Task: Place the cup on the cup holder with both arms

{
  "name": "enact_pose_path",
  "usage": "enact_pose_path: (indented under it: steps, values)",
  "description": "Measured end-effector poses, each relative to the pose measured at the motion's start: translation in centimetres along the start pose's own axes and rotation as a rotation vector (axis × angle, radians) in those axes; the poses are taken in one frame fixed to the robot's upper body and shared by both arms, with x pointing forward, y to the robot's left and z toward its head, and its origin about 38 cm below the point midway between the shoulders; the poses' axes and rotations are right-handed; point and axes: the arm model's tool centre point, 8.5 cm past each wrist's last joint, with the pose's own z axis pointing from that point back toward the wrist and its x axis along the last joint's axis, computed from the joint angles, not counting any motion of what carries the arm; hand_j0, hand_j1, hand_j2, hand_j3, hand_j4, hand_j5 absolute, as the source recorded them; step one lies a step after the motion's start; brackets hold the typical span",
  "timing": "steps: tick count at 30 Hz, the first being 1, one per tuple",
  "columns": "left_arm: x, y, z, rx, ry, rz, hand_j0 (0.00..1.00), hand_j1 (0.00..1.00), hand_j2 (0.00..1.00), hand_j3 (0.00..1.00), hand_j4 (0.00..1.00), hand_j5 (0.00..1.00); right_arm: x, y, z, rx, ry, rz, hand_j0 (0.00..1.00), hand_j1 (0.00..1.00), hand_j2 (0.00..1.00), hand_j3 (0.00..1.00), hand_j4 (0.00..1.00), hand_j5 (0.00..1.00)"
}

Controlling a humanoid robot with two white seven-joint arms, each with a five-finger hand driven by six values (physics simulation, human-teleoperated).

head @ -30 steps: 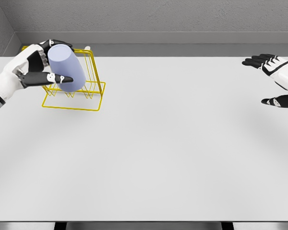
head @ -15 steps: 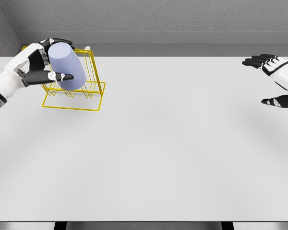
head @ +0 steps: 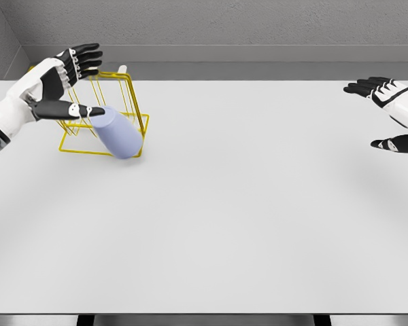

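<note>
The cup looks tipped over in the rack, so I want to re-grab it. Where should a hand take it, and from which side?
Probably around the cup's smooth round side wall, mid-body, coming from above and the front. It lies tilted against the yellow wire holder, whose wires block the back. The open left hand is closest.

No legible text or markings.

A second ago my left hand (head: 58,85) was wrapped around the lavender cup (head: 119,134), holding it up against the top of the yellow wire cup holder (head: 132,102). Now my fingers have spread wide and let it go. The cup has dropped out of my grasp and lies tilted on its side at the holder's lower front corner, across the base wires, below my thumb and apart from my palm
</note>
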Motion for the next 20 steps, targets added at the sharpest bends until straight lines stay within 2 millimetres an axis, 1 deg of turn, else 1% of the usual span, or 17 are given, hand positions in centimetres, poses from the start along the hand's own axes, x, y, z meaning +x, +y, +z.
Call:
enact_pose_path:
  steps: [8, 11, 14, 15, 17, 20]
  values:
    - [0.7, -0.3, 0.0, -0.014, -0.023, -0.007, 1.0, 1.0, 1.0, 1.0, 1.0, 1.0, 0.0, 0.0, 0.0, 0.0, 0.0, 0.0, 1.0, 1.0, 1.0, 1.0, 1.0, 1.0]
    - [1.1, -0.6, 0.3, -0.022, -0.067, -0.01, 1.0, 1.0, 1.0, 1.0, 1.0, 1.0, 0.0, 0.1, 0.1, 0.002, 0.001, -0.002, 1.0, 1.0, 1.0, 1.0, 1.0, 1.0]
    - [1.4, -0.7, 1.5, -0.024, -0.145, -0.019, 1.0, 1.0, 1.0, 1.0, 1.0, 1.0, 0.0, 0.1, 0.1, 0.001, 0.001, -0.002, 1.0, 1.0, 1.0, 1.0, 1.0, 1.0]
    - [1.3, -0.8, 2.0, -0.024, -0.167, -0.019, 1.0, 1.0, 1.0, 1.0, 1.0, 1.0, 0.0, 0.1, 0.1, 0.001, 0.001, -0.002, 1.0, 1.0, 1.0, 1.0, 1.0, 1.0]
    - [0.4, -1.0, 3.7, -0.023, -0.198, -0.015, 1.0, 1.0, 1.0, 1.0, 1.0, 1.0, 0.0, 0.1, 0.1, 0.001, 0.001, -0.002, 1.0, 1.0, 1.0, 1.0, 1.0, 1.0]
    - [0.5, -0.3, 5.2, -0.013, -0.222, -0.041, 1.0, 1.0, 1.0, 1.0, 1.0, 1.0, 0.0, 0.1, 0.1, 0.001, 0.002, -0.002, 1.0, 1.0, 1.0, 1.0, 1.0, 1.0]
